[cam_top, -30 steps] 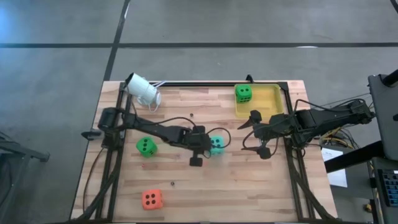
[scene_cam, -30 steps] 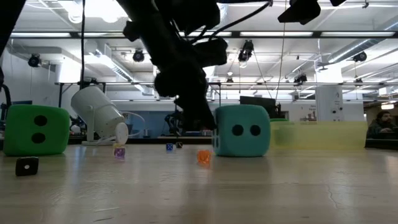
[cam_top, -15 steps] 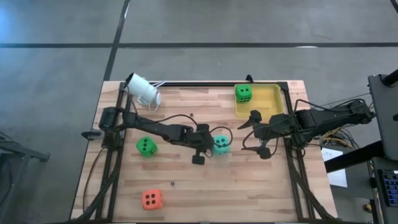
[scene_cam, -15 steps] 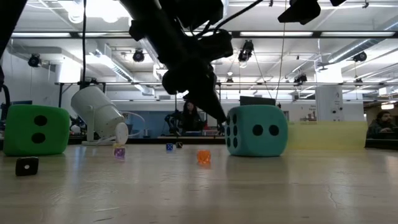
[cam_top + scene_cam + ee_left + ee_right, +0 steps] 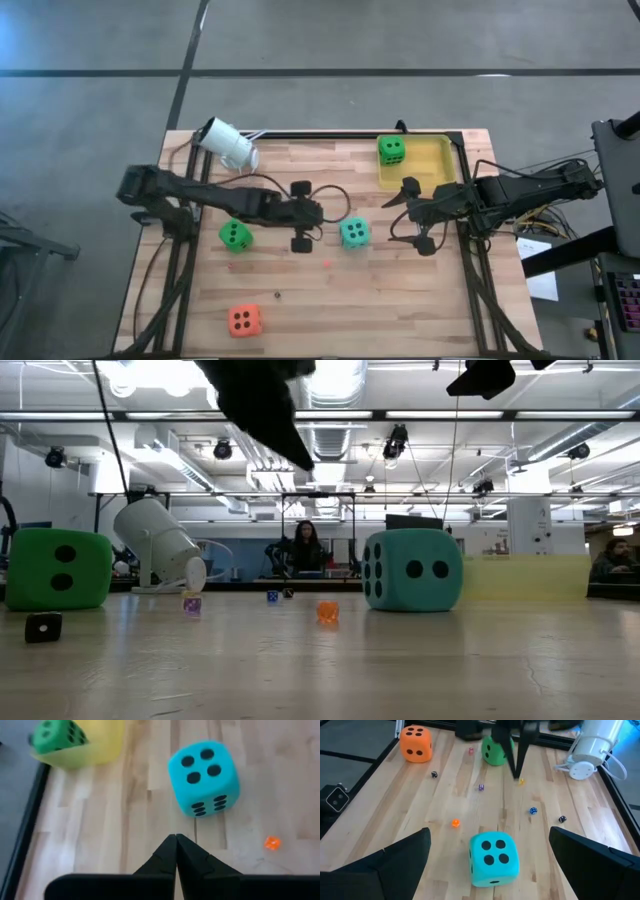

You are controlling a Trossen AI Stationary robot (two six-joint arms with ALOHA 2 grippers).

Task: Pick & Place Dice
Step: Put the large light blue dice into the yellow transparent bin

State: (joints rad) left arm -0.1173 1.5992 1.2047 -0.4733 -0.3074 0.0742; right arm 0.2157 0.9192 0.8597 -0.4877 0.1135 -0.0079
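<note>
So the teal die (image 5: 353,233) is sitting loose on the wooden table (image 5: 400,300), roughly in the middle, four pips facing up. Nothing is touching it. The left gripper (image 5: 322,212) hangs just beside it, toward the left side of the table, fingers pinched completely together with nothing between them. From its wrist camera you can see the two dark fingertips (image 5: 176,851) meeting in a point, with the teal die out in front and clear of them.

The right gripper (image 5: 408,215) is parked on the other side of the teal die, near the right edge of the table, jaws spread as wide as they go and holding nothing. In its wrist view the die sits on the wood between the two fingers but apart from both.

Other dice: one green die (image 5: 391,150) is inside the yellow tray (image 5: 440,160) at the back right of the table. The second green die (image 5: 235,235) is on the table, left of centre, close under the left arm. The orange die (image 5: 244,320) is way off near the front left corner, well apart from everything.

There's also a white lamp-like cylinder tipped on its side at the back left, and a scatter of tiny dice (image 5: 481,787) on the boards, including a little orange one (image 5: 327,612) near the teal die.
</note>
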